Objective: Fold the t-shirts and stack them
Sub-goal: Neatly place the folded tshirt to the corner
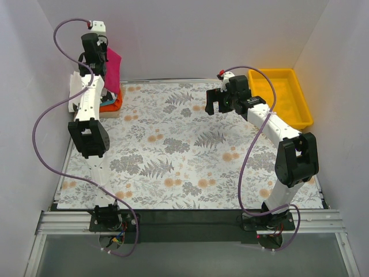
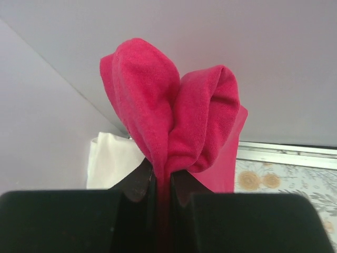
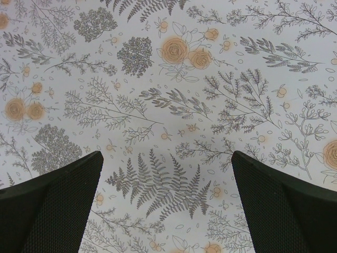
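My left gripper (image 1: pixel 102 57) is raised at the far left corner, shut on the magenta-red t-shirt (image 1: pixel 113 69), which hangs down from it. In the left wrist view the shirt (image 2: pixel 174 110) bunches up above the closed jaws (image 2: pixel 163 182). Below it a stack of folded shirts lies at the table's far left: an orange one (image 1: pixel 115 103) shows, with white cloth (image 1: pixel 75 86) behind my arm; white cloth also shows in the left wrist view (image 2: pixel 113 161). A light blue one shows too. My right gripper (image 1: pixel 214 107) is open and empty above the floral cloth (image 3: pixel 168 132).
A yellow plastic tray (image 1: pixel 300 104) stands at the far right. The floral tablecloth (image 1: pixel 184 150) covers the table. White walls close in on the left, back and right.
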Controlling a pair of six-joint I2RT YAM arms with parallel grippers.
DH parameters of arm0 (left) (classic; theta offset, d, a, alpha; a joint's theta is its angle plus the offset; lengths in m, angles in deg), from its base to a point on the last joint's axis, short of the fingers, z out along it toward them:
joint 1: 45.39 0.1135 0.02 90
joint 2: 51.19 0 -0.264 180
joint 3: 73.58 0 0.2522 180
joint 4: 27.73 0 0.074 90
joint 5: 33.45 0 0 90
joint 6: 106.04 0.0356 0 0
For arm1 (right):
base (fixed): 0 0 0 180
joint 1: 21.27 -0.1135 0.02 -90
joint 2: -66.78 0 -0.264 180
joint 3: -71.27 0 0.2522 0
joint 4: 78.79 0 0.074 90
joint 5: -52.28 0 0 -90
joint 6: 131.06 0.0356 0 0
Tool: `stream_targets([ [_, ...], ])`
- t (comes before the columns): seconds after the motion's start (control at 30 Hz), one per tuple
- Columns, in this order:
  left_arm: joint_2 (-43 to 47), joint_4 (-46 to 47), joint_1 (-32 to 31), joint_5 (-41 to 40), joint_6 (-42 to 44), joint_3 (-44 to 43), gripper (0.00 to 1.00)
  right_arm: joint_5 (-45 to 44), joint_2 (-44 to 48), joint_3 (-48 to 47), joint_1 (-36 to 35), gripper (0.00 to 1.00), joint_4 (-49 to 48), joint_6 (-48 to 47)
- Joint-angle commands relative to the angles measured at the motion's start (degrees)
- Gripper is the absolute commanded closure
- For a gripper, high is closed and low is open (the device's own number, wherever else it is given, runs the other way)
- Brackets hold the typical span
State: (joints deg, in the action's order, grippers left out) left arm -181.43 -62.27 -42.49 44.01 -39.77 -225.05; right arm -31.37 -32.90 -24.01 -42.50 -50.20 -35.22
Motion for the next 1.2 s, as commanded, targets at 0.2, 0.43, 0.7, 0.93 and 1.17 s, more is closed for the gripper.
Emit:
stream_targets([
  [0.2, -2.99, 4.69, 6.15, 4.36, 2.45, 0.95, 1.00, 0.33, -1.22, -0.57, -0.03, 0.02, -1.74, 0.22],
  [0.43, -9.85, 7.06, 10.02, 10.42, 3.86, -0.45, 1.00, 0.86, -3.41, -0.49, -0.04, 0.02, -1.47, 0.04],
  [0.7, -14.87, 12.86, 11.69, 9.02, 4.91, -1.33, 1.00, 1.74, -5.79, -0.84, -0.04, 0.02, -1.29, 0.13],
  [0.93, -16.19, 15.41, 13.27, 9.27, 5.98, -1.16, 0.89, 2.79, -6.23, -1.45, -0.04, 0.02, -0.86, 0.13],
  [1.17, -12.51, 16.30, 13.80, 12.45, 5.27, -1.60, 0.43, 3.14, -4.47, -0.66, -0.04, 0.02, -0.86, -0.13],
])
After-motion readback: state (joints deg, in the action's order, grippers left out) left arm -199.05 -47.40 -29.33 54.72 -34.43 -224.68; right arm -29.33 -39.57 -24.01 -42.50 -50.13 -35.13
